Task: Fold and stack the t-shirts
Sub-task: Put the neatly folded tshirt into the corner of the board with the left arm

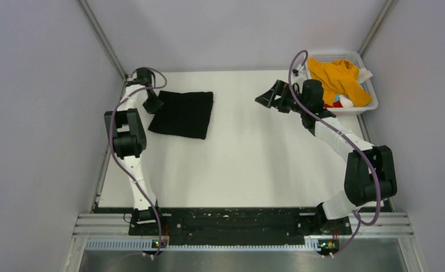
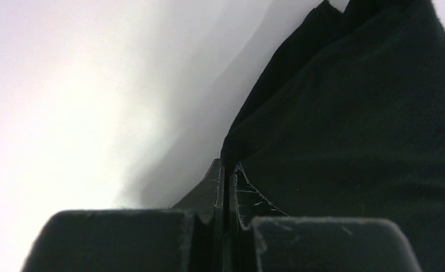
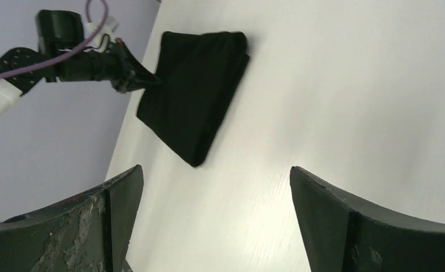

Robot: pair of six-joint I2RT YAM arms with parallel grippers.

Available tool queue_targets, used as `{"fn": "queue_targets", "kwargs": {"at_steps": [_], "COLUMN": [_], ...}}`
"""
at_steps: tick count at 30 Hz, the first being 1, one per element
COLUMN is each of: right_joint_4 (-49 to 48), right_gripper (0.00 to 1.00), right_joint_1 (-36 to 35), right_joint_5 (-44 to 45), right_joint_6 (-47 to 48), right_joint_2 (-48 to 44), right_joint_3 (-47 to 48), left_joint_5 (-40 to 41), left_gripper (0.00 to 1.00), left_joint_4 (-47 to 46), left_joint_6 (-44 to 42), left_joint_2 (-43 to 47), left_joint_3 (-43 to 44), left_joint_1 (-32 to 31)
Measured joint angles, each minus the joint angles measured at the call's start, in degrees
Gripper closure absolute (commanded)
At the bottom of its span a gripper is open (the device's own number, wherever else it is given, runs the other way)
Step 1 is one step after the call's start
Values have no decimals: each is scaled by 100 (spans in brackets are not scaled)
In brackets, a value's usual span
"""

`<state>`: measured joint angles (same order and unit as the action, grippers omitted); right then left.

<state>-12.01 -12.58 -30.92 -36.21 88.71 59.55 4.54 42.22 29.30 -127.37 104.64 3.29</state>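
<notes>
A black t-shirt [image 1: 183,113] lies folded into a flat rectangle at the table's back left. It also shows in the right wrist view [image 3: 195,99] and fills the right of the left wrist view [image 2: 356,130]. My left gripper [image 1: 153,104] is at its left edge. Its jaws are closed to a thin slit with the shirt's edge at the tips [image 2: 226,167]. An orange-yellow t-shirt [image 1: 336,76] lies crumpled in the white mesh basket [image 1: 373,96], with red and white fabric [image 1: 339,103] beneath it. My right gripper [image 1: 268,99] is wide open and empty [image 3: 215,173], above bare table left of the basket.
Grey walls close in the white table [image 1: 254,164] at left, back and right. The basket stands in the back right corner. The arms' base rail [image 1: 231,221] runs along the near edge.
</notes>
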Motion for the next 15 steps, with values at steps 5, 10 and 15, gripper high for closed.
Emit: {"fn": "queue_targets", "kwargs": {"at_steps": [5,10,15], "right_joint_4": [457,973,1499], "right_gripper": [1,1,1], "right_joint_1": [4,52,79], "right_joint_5": [341,640,970], "right_joint_6": [289,588,887], "right_joint_2": [-260,-326,-407], "right_joint_3": [-70,-70,-68], "left_joint_5": [651,918,1027], "left_gripper": [100,100,100], "left_joint_4": [-22,-85,-192], "left_joint_6": [-105,-179,-179], "left_joint_2": [-129,-651,-728], "left_joint_3": [553,1753,1937], "left_joint_1": [708,1034,1244]}}
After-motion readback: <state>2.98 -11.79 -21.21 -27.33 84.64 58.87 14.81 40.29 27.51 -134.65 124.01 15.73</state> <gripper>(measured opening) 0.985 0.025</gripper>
